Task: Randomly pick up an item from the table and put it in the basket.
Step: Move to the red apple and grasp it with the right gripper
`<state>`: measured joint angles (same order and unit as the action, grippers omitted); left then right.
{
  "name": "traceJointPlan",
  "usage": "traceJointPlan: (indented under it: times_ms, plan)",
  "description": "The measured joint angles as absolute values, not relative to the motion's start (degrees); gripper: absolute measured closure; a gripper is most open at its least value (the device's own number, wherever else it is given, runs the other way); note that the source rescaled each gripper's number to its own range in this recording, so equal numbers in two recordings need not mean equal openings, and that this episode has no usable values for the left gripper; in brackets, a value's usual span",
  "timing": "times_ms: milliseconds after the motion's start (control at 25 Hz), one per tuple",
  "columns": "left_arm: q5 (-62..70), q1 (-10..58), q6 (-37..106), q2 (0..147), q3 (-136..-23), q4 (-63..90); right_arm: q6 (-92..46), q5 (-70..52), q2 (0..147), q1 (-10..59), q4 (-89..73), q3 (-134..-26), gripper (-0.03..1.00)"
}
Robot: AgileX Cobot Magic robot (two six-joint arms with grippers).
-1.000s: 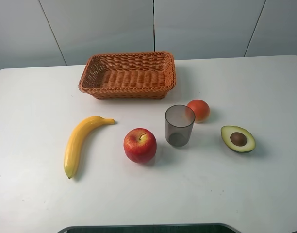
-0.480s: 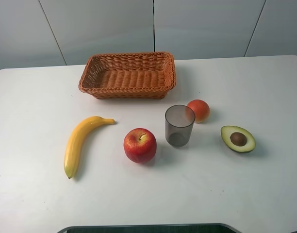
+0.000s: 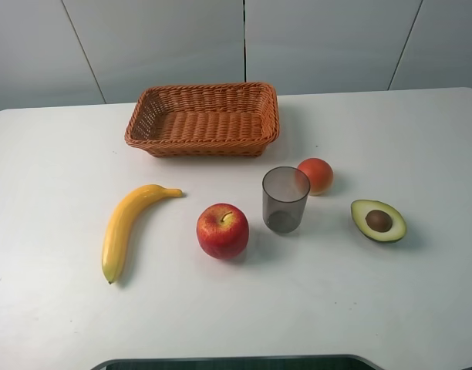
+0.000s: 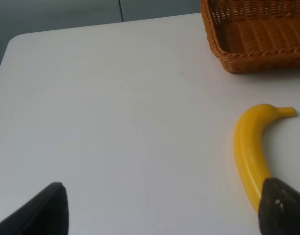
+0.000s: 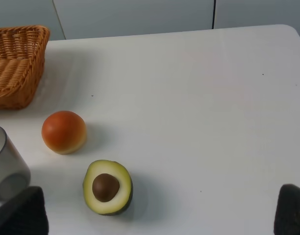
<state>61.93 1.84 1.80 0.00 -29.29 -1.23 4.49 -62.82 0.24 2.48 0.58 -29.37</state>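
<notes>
Near the middle of the table (image 3: 390,308), the apple (image 3: 222,230) sat between the banana (image 3: 126,229) and the grey cup (image 3: 285,199), apart from the basket (image 3: 202,146). The left gripper (image 4: 162,210) and the right gripper (image 5: 155,210) were spread wide, holding nothing.

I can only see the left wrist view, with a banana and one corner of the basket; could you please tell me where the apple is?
Observer: The apple lies on the table between the banana and a grey cup, on the near side of the basket.
Operator: Thank you. Is anything in the basket?
Observer: No, the high view shows the whole basket empty.
Operator: And what is the right gripper doing?
Observer: The right gripper is open and holds nothing; a halved avocado lies on the table in its view.
</notes>
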Motion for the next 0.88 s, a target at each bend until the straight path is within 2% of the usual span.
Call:
traceJointPlan:
  times_ms: [280, 400, 680, 880]
  plan:
    - [61.93, 1.84, 1.8, 0.0, -29.29, -1.23, 4.4, -62.72, 0.24, 2.48, -1.98, -29.37, -0.03]
    - [61.93, 1.84, 1.8, 0.0, -29.29, -1.23, -0.9, -61.83, 2.93, 2.48, -3.84, -30.73, -0.03]
    - [61.93, 1.84, 1.8, 0.0, -29.29, -1.23, -19.68, -63.0, 28.77, 2.63, -11.85, -40.75, -0.03]
    - [61.93, 1.84, 1.8, 0.0, -29.29, -1.23, -24.04, -63.11, 46.32, 9.94, -12.49, -46.64, -0.03]
